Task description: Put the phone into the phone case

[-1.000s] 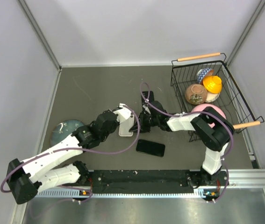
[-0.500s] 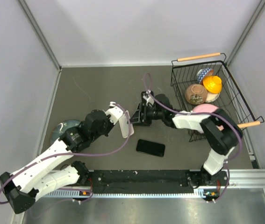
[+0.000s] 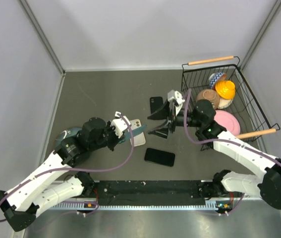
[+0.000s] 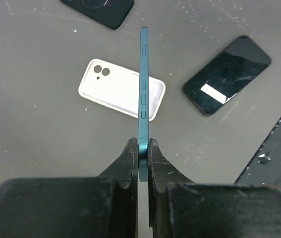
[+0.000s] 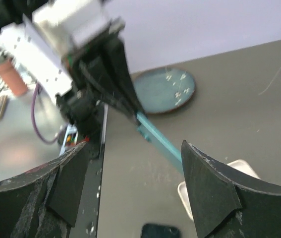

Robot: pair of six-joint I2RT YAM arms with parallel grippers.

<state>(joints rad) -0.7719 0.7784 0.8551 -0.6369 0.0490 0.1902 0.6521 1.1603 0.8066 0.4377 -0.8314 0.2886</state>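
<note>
My left pincer (image 4: 141,148) is clamping the teal phone (image 4: 143,94) edge-on above the white phone case (image 4: 121,89). My right pincer (image 5: 134,148) is hovering wide apart beside that case.

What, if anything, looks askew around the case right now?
The slim teal phone is clamped edge-on in the left tool, with one thin side turned toward the white phone case lying flat below it. Turned like that, it probably cannot seat. Nothing looks spilled or damaged.
</note>
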